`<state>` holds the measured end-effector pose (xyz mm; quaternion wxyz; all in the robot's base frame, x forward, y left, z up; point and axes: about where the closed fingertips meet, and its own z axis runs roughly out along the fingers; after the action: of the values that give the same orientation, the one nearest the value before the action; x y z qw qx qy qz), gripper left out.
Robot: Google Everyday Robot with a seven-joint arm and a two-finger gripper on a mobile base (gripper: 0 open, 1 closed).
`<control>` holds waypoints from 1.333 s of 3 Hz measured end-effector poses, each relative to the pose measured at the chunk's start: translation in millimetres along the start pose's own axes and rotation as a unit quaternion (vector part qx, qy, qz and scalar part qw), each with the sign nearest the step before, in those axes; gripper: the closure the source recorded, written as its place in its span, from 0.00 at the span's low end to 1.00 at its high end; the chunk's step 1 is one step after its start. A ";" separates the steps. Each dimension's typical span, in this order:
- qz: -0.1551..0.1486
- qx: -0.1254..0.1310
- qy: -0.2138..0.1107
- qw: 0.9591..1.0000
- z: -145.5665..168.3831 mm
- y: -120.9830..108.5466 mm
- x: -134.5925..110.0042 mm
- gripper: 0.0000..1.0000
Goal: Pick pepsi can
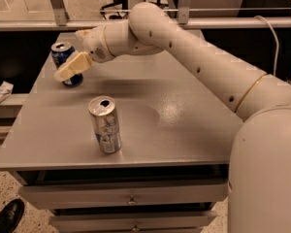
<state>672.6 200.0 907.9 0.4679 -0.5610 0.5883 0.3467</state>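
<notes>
Pepsi can (pixel 61 54) stands upright at the table's (pixel 184 120) far left corner, close to the left edge. Gripper (pixel 69 69) is right at it, overlapping the can's right side, low on the body. It's spread open; can't tell whether it already touches the can. Arm (pixel 184 47) reaches in from the right across the back of the table.

Step, by my read: final approach before the grasp, nothing lifted yet.

To do it well:
- centre the can in the gripper, mid-height on the body, not at the rim
- come in level, because a sideways nudge could tip the can or push it off the near edge
- close only once the can sits fully inside, then lift straight up

Silver can (pixel 105 125) stands upright near the front, well apart, no obstruction. Drawers below the tabletop.
</notes>
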 end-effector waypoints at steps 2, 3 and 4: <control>0.023 -0.007 -0.010 1.000 20.5 14.8 3.6 0.16; 0.031 0.007 -0.017 0.999 14.5 14.1 3.5 0.47; 0.028 0.027 -0.034 0.999 -7.8 6.3 -10.1 0.70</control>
<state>664.5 196.9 919.1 0.4923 -0.5195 0.5970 0.3624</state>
